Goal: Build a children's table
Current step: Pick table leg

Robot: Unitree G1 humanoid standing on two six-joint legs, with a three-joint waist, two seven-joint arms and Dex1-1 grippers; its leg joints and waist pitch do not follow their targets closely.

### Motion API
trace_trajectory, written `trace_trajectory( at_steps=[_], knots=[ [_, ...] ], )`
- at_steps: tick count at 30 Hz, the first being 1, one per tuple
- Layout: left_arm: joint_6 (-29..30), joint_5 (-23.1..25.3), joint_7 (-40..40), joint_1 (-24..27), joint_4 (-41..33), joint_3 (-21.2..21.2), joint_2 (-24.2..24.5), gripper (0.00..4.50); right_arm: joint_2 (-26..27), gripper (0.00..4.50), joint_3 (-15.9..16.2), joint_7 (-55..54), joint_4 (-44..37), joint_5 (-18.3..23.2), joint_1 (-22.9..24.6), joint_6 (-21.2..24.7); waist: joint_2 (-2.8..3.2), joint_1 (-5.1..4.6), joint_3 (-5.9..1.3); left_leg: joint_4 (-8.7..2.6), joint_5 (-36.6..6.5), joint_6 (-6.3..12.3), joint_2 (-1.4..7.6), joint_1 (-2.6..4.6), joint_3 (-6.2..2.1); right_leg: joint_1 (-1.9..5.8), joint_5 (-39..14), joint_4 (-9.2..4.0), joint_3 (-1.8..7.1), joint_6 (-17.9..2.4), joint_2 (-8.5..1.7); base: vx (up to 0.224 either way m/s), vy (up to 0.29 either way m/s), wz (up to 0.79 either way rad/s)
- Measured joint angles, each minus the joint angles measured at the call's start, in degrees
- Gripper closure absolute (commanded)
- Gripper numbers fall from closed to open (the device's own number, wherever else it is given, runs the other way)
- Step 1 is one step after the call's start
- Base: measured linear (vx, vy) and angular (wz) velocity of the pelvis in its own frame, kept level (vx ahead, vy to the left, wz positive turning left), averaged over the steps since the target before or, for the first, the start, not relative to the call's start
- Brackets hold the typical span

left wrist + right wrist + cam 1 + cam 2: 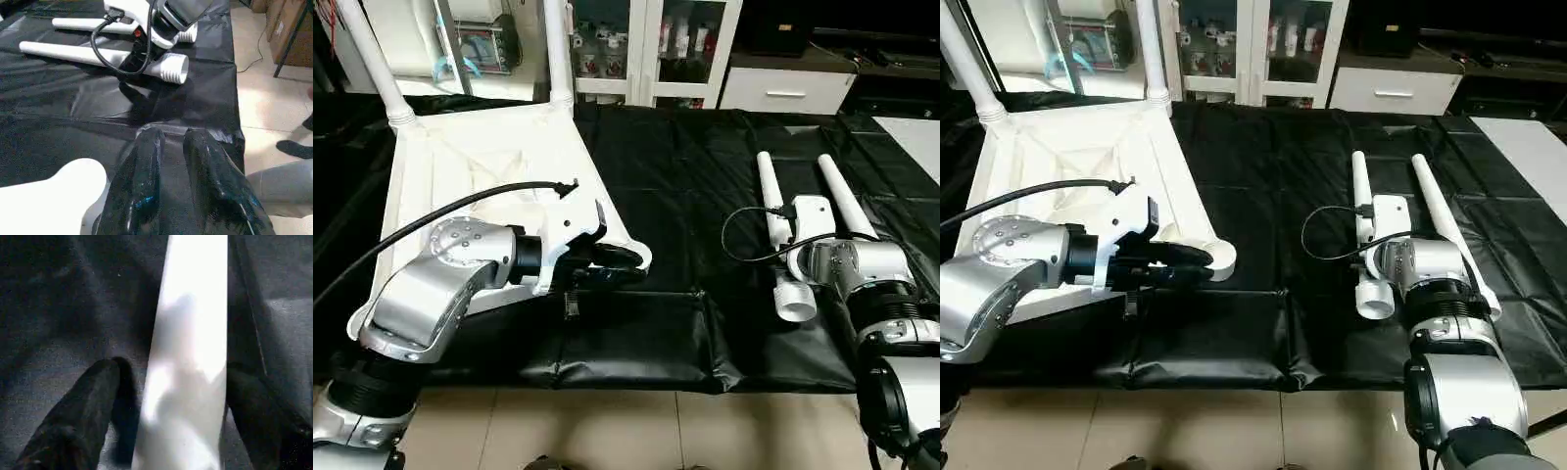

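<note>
The white plastic tabletop (484, 186) lies upside down on the black mat (675, 196) at the robot's left, ribbed underside up, with two legs (374, 54) already standing in its far corner sockets. Two loose legs lie side by side on the mat at the right, threaded ends toward the robot.

The left gripper (607, 266) hovers at the tabletop's near corner socket (1217, 258); its fingers (142, 196) stand close together with a narrow gap and pinch nothing. The right gripper (171, 396) is down over the inner loose leg (1363, 211); its fingers (78, 421) are spread on either side of the tube, which lies between them, and I cannot tell whether they press it yet.

The leg looks like a hollow plastic tube: light, stiff, and smooth enough to slip or roll on the mat. It tapers, so a hold near the thicker threaded end (797, 299), just behind the thread, should grip best and keep the thread free for the socket. The tabletop is light too and may slide when a leg is screwed in, so bracing its corner seems wise.
</note>
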Motion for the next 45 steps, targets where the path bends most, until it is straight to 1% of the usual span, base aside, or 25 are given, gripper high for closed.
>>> trace_trajectory(
  at_steps=[1,4,6,7,8,11,12,13,16,21,26,28,29,31,32,33,34,36,38,39,40,41,42,43,45],
  knots=[
    [0.0,0.1,0.0,0.0,0.0,0.0,0.1,3.51,0.0,1.32,-0.1,0.0,0.1,0.0,0.0,0.0,0.0,0.02,0.0,0.0,0.0,0.0,0.0,0.0,0.0,0.0,0.0,0.0,0.0,0.0,0.0,0.0,0.0,0.0],
    [-0.1,0.4,0.1,0.0,0.0,0.0,0.6,3.51,0.0,1.67,-1.2,0.0,1.0,0.2,-0.4,0.0,0.0,0.06,0.0,0.01,0.0,0.0,0.0,0.0,0.0,0.0,0.0,0.01,0.0,0.0,0.0,0.0,0.0,0.0],
    [-0.2,0.6,0.4,0.0,0.1,0.0,0.9,3.51,0.0,1.78,-2.0,-0.1,1.2,0.3,-0.4,0.0,0.0,0.07,0.0,0.01,0.0,0.0,0.0,0.0,0.0,0.0,0.0,0.01,0.0,0.0,0.0,0.0,0.0,0.0],
    [-0.3,0.6,0.5,0.0,0.1,0.0,1.0,3.51,0.0,1.89,-2.1,-0.2,1.3,0.4,-0.4,0.0,0.0,0.07,0.0,0.01,0.0,0.0,0.0,0.01,-0.01,0.0,0.0,0.01,0.0,0.0,0.0,0.0,0.0,0.0],
    [-0.4,0.6,0.6,0.0,0.2,0.0,1.0,3.51,0.0,2.1,-2.3,-0.3,1.3,0.7,-0.4,0.0,0.01,0.06,0.0,0.01,0.0,0.0,0.0,0.01,0.0,0.0,0.0,0.01,0.0,0.0,0.0,0.0,0.0,0.0],
    [-0.4,0.6,0.6,0.0,0.5,0.0,1.0,3.51,-0.1,2.23,-3.0,-0.3,1.4,1.1,-0.4,0.0,0.0,0.06,0.0,0.01,0.0,0.0,0.0,0.01,0.0,0.0,0.0,0.02,0.0,0.0,0.0,0.0,0.0,0.0],
    [-0.4,0.6,0.7,0.0,0.7,0.0,1.0,3.51,-0.1,2.44,-3.4,-0.4,1.5,1.4,-0.4,0.0,0.0,0.07,0.0,0.01,0.0,0.0,0.0,0.01,0.0,0.0,0.0,0.02,-0.01,0.0,0.0,0.0,0.0,0.0],
    [-0.4,0.6,0.7,-0.1,0.8,0.0,1.0,3.51,-0.1,2.54,-3.8,-0.4,1.6,1.4,-0.4,0.0,0.0,0.07,0.0,0.01,0.0,0.0,0.01,0.01,0.0,0.0,0.0,0.02,-0.01,0.0,0.0,0.0,0.0,0.0],
    [-0.4,0.6,1.1,-0.6,1.1,0.0,1.0,3.51,-0.1,2.64,-4.9,-0.7,1.8,1.6,-0.4,0.0,0.0,0.08,0.0,0.01,0.0,0.0,0.0,0.01,0.0,0.01,0.0,0.02,-0.01,0.0,0.0,0.0,0.0,0.0],
    [-1.2,0.8,2.7,-1.2,1.9,0.4,0.8,3.51,-0.1,2.67,-6.6,-1.3,1.9,2.3,-0.4,0.0,0.01,0.14,0.0,0.02,0.0,0.0,0.0,0.01,-0.01,0.01,0.0,0.03,-0.01,0.0,0.0,0.0,0.0,0.0],
    [-0.9,0.7,6.6,-3.7,4.1,3.3,-1.2,3.51,-0.1,2.67,-6.6,-1.2,0.2,2.9,0.0,0.0,0.02,0.16,0.0,0.02,0.0,0.0,0.0,-0.03,-0.01,-0.02,0.0,0.04,-0.02,0.0,0.0,0.0,0.0,0.0],
    [1.2,0.5,10.5,-5.6,6.3,5.7,-4.1,3.23,-0.2,2.67,-6.9,-0.5,-3.6,3.5,1.0,0.4,0.03,0.24,0.01,0.02,0.0,0.0,-0.01,-0.09,-0.01,-0.05,0.0,0.04,-0.01,0.0,0.0,0.0,0.0,0.0],
    [3.5,0.1,15.3,-7.5,8.3,8.8,-7.4,3.16,0.1,2.67,-7.2,0.7,-8.3,4.3,2.1,0.4,0.03,0.33,0.02,0.07,0.0,0.0,-0.01,-0.16,-0.02,-0.08,0.0,0.06,-0.01,0.0,0.0,0.0,0.0,0.0],
    [6.0,-0.9,19.9,-9.4,9.4,11.6,-10.0,3.13,0.5,2.67,-7.2,2.5,-14.1,5.6,2.5,0.3,0.03,0.26,0.02,0.07,0.0,0.01,-0.01,-0.15,-0.02,-0.08,0.0,0.04,0.0,0.0,0.0,0.0,0.0,0.0],
    [7.9,-2.6,22.4,-10.1,9.4,13.7,-12.5,2.89,0.2,2.67,-7.2,3.8,-18.6,6.2,3.3,0.2,0.02,0.34,0.01,0.05,0.0,0.03,-0.01,-0.16,-0.02,-0.08,0.0,0.0,-0.02,0.0,0.0,0.0,0.0,0.0],
    [9.4,-4.0,24.5,-10.3,9.4,15.3,-14.9,2.79,0.2,2.67,-7.1,5.1,-22.3,6.9,4.5,-0.2,0.0,0.41,0.0,0.03,0.0,0.05,-0.01,-0.17,-0.02,-0.07,0.0,-0.04,-0.03,0.0,0.0,0.0,0.0,0.0],
    [10.7,-5.5,26.4,-10.4,9.4,16.9,-17.4,2.79,0.3,2.67,-7.0,6.8,-25.9,8.0,5.8,-1.0,-0.02,0.51,0.0,0.04,0.0,0.08,0.0,-0.19,-0.02,-0.06,0.0,-0.04,-0.04,0.0,0.0,0.0,0.0,0.0],
    [12.8,-7.7,30.0,-10.6,10.0,18.5,-21.7,2.73,1.3,2.68,-6.5,11.3,-33.5,11.2,9.2,-3.2,-0.06,0.68,0.03,0.05,0.0,0.1,0.01,-0.29,-0.05,-0.08,0.0,-0.11,-0.11,0.0,0.0,0.0,0.0,0.0],
    [13.6,-8.5,31.7,-11.2,11.2,18.6,-23.6,2.46,3.1,2.68,-5.0,15.4,-39.1,14.1,11.6,-4.7,-0.09,0.59,0.05,0.07,0.0,0.12,0.04,-0.34,-0.05,-0.17,0.0,-0.1,-0.11,0.0,0.01,0.0,0.0,0.0],
    [13.9,-8.6,32.5,-12.4,12.3,18.8,-24.9,2.46,3.1,2.68,-4.2,17.2,-42.2,14.9,13.6,-5.5,-0.13,0.72,0.07,0.07,0.0,0.12,0.04,-0.44,-0.1,-0.18,0.0,-0.12,-0.16,0.0,0.0,0.0,0.0,0.0],
    [14.0,-8.7,33.1,-13.1,12.7,19.0,-25.5,2.31,3.7,2.68,-3.3,18.9,-44.5,15.7,15.0,-6.3,-0.13,0.97,0.07,0.13,0.0,0.12,0.06,-0.49,-0.12,-0.19,0.0,-0.11,-0.18,0.0,0.01,0.0,0.0,0.0],
    [14.4,-8.9,33.6,-14.2,13.4,19.3,-26.0,2.26,4.4,2.68,-2.0,20.6,-46.9,16.3,16.4,-6.8,-0.13,1.03,0.06,0.16,0.0,0.12,0.06,-0.53,-0.12,-0.21,0.0,-0.12,-0.16,0.0,0.0,0.0,0.0,0.0],
    [14.7,-9.2,33.9,-15.1,13.9,19.3,-26.4,2.07,4.8,2.68,-1.3,21.5,-48.2,16.9,17.1,-6.9,-0.13,1.07,0.06,0.17,0.0,0.13,0.05,-0.58,-0.14,-0.22,0.0,-0.15,-0.17,0.0,-0.01,0.0,0.0,0.0],
    [15.1,-9.6,34.5,-16.0,14.4,19.6,-27.1,2.07,5.0,2.68,-0.8,22.4,-49.7,17.2,17.9,-7.0,-0.13,1.14,0.07,0.2,0.0,0.13,0.04,-0.62,-0.14,-0.22,0.0,-0.17,-0.16,0.0,-0.01,0.0,0.0,0.0],
    [16.0,-10.5,36.3,-18.3,16.4,21.2,-28.6,1.88,5.1,2.68,0.7,23.8,-52.4,17.4,18.9,-7.2,-0.13,1.32,0.07,0.25,0.0,0.15,0.03,-0.69,-0.15,-0.22,0.0,-0.19,-0.13,0.0,-0.02,0.0,0.0,0.0]
  ],
)
